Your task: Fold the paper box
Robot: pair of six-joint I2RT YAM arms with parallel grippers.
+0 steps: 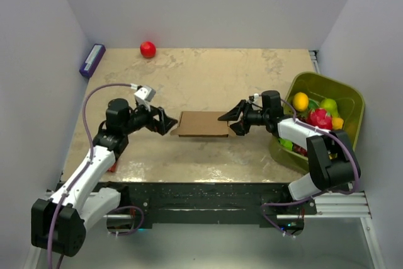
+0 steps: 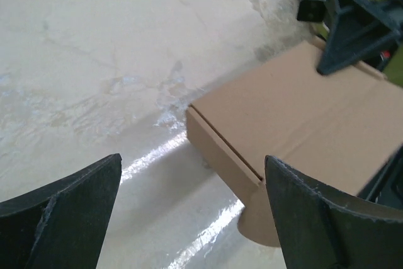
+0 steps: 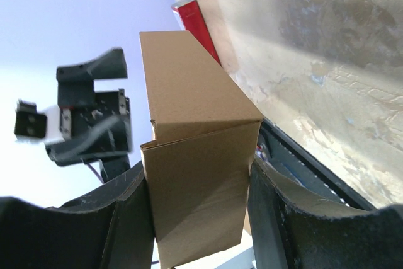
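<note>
The paper box is a plain brown, flat rectangular box held up above the middle of the table. My right gripper holds its right end. In the right wrist view the two fingers press on both sides of the box's end panel. My left gripper is open at the box's left end, not touching it. In the left wrist view the box lies ahead and to the right, with a rounded tab sticking out beside the right finger.
A green bin of toy fruit stands at the right edge behind my right arm. A red ball and a small purple box lie at the far left. A red flat pack lies near the left arm.
</note>
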